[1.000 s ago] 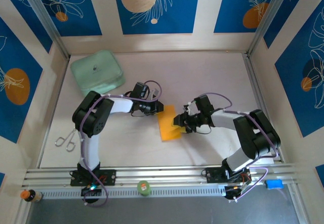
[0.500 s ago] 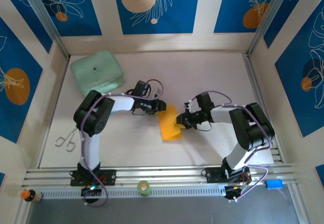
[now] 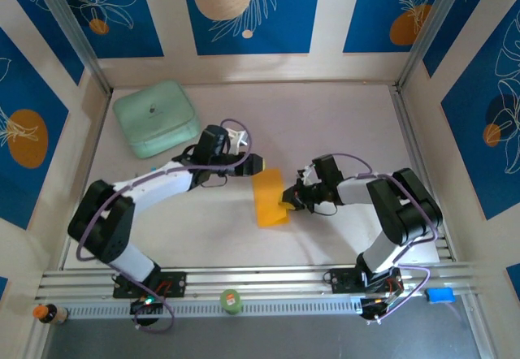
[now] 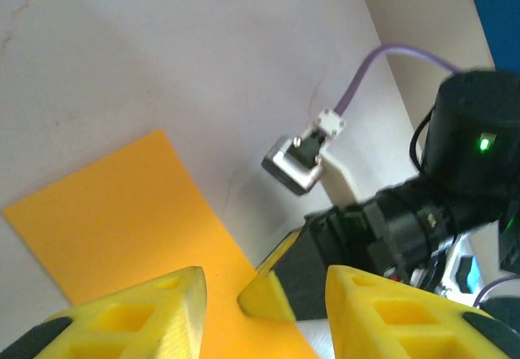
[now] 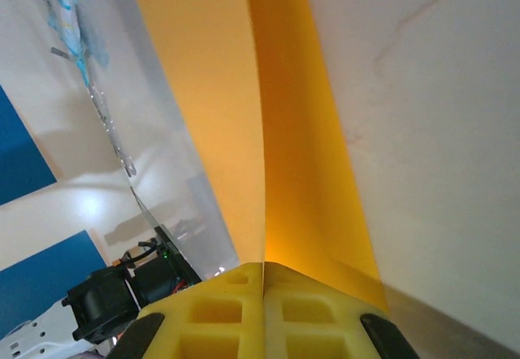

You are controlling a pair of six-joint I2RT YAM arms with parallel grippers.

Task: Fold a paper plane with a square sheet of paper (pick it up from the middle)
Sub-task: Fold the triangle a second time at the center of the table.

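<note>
Two grippers meet at the square sheet of paper point(image 3: 270, 198), but only one has hold of it. The right gripper point(image 3: 286, 202) is clamped fully closed, with the sheet's nearest edge pinched between its yellow fingers. Ahead of those fingers the paper rises in two smooth planes that join along a soft bend. The left gripper point(image 3: 255, 164) stands partly open and grips nothing; the sheet lies just ahead of and below its fingertips.

This looks like an early lengthwise fold, with no dart shape yet. The next move probably calls for the left gripper to come down to the sheet. The left gripper would need to press the flat part onto the counter point(image 3: 325, 123) so the thin sheet cannot slide.

The paper is plain matte orange-yellow, limp and sharp-cornered. The counter is pale and smooth.
</note>
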